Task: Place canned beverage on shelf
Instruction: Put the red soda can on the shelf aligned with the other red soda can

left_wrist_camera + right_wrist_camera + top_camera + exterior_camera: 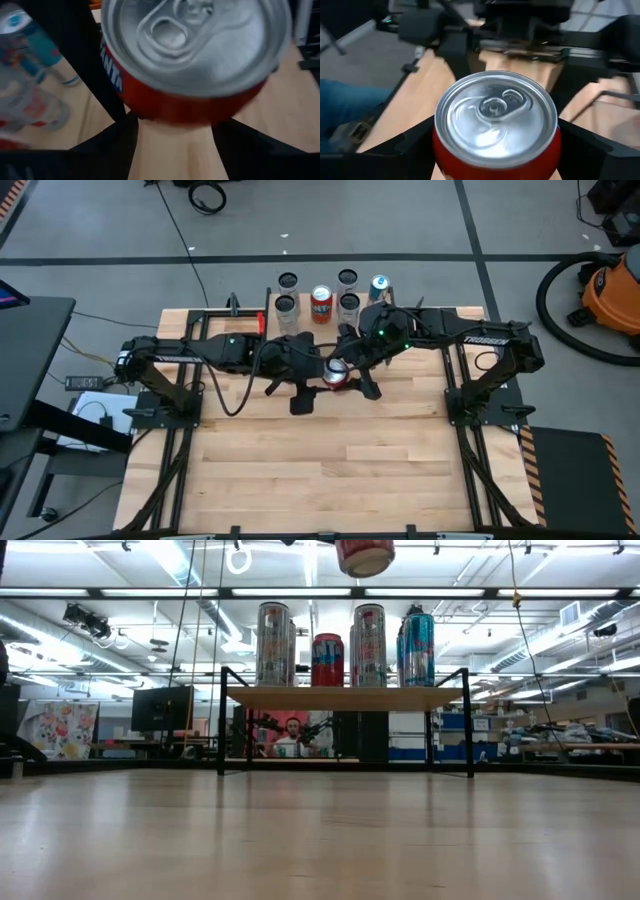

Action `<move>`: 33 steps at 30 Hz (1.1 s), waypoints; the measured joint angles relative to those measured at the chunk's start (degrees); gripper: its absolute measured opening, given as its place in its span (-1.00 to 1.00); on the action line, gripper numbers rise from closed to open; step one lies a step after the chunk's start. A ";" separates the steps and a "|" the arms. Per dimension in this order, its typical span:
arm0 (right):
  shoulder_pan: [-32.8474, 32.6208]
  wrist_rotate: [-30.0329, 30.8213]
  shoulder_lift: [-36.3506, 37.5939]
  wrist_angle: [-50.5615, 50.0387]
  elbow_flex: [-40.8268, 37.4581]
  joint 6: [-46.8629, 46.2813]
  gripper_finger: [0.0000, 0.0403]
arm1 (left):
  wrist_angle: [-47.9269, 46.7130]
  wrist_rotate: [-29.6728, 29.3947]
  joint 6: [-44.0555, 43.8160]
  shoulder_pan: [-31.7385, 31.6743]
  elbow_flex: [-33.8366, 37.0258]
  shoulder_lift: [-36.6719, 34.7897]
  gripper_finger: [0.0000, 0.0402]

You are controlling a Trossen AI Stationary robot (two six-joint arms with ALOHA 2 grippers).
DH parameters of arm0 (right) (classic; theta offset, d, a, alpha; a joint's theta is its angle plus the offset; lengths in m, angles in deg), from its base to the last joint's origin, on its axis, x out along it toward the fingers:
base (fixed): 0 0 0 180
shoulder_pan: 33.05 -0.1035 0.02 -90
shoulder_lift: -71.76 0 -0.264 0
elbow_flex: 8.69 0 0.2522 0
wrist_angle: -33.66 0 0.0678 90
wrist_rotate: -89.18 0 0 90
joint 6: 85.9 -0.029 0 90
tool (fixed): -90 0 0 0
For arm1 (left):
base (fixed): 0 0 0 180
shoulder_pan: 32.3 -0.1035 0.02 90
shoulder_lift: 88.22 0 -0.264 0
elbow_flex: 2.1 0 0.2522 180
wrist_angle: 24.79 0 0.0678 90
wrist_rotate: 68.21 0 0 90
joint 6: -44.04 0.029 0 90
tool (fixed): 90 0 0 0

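A red beverage can (337, 373) with a silver top hangs high over the middle of the wooden table, between my two grippers. My right gripper (495, 150) is shut on it from the table's right. My left gripper (172, 145) comes from the table's left, its fingers apart just below and on either side of the can (190, 65). In the low view the can (365, 555) shows well above the shelf (345, 698). The shelf stands at the table's far edge on thin black legs and bears several upright cans (320, 302). My right gripper pinches the can's red side wall (440, 150) between its two fingers (415, 150), below the rim. It comes from the table's right, slanting down. The can is upright, top up, lifted clear of the table. Whether my left gripper touches the can, I cannot tell.
Bare tabletop (330, 470) lies toward the near edge. An orange vacuum (610, 290) stands on the floor at the right. A person (292, 735) shows far behind the shelf in the low view.
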 joint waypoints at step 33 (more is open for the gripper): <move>-3.08 9.86 -1.33 3.74 0.15 -2.64 0.61 | -0.81 -0.35 0.46 -0.80 0.24 -0.83 -0.25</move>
